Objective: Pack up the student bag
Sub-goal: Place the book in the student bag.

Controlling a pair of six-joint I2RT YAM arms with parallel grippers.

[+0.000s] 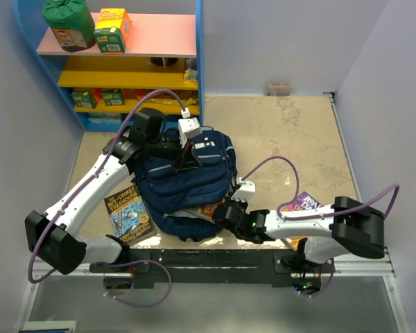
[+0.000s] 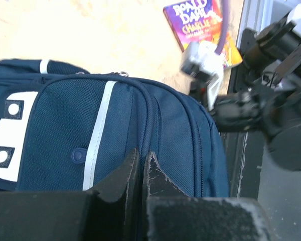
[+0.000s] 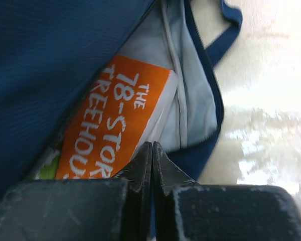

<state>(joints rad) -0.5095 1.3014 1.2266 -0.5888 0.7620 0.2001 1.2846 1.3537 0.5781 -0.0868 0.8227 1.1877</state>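
While the student bag (image 1: 194, 184) lies mid-table with its mouth open at 5 o'clock, one orange book (image 3: 115, 120) sits inside. A blue book (image 1: 126, 214) lies at 8 o'clock and a purple book (image 1: 306, 202) at 4. Over the bag's top hangs the left gripper (image 2: 142, 154), jaws pressed together. At the mouth sits the right gripper (image 3: 151, 146), jaws likewise closed.

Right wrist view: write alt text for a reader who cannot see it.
An orange 78-Storey Treehouse book lies inside the open navy student bag, against its pale grey lining. The right arm's fingers, shut together, point toward the book's edge from the bottom of the frame. A beige table shows at right.
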